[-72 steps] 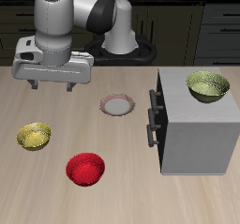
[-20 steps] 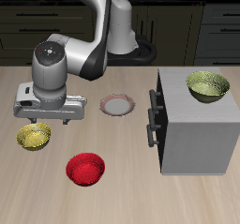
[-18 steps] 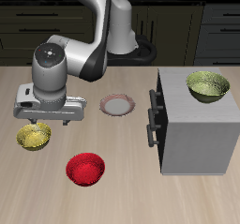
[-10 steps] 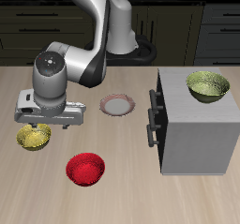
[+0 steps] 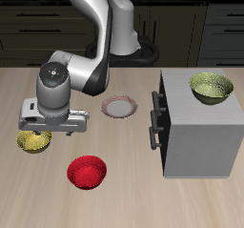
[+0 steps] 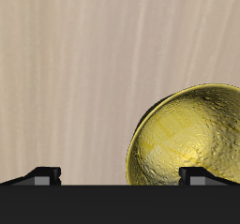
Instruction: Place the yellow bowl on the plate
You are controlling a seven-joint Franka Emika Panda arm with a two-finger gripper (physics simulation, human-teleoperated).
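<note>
The gripper (image 5: pixel 36 133) hangs just above the yellow bowl (image 6: pixel 187 139), its 2 fingers (image 6: pixel 41 173) spread. The bowl sits on the counter (image 5: pixel 124 189), well apart from the plate (image 5: pixel 119 107). Best to straddle the rim with one finger inside before closing.

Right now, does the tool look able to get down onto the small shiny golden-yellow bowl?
Probably yes. The tool hangs open just above the small shiny golden-yellow bowl, one finger over its inside, the other outside the rim. Nothing lies between; the red bowl sits apart, nearer the front edge.
</note>
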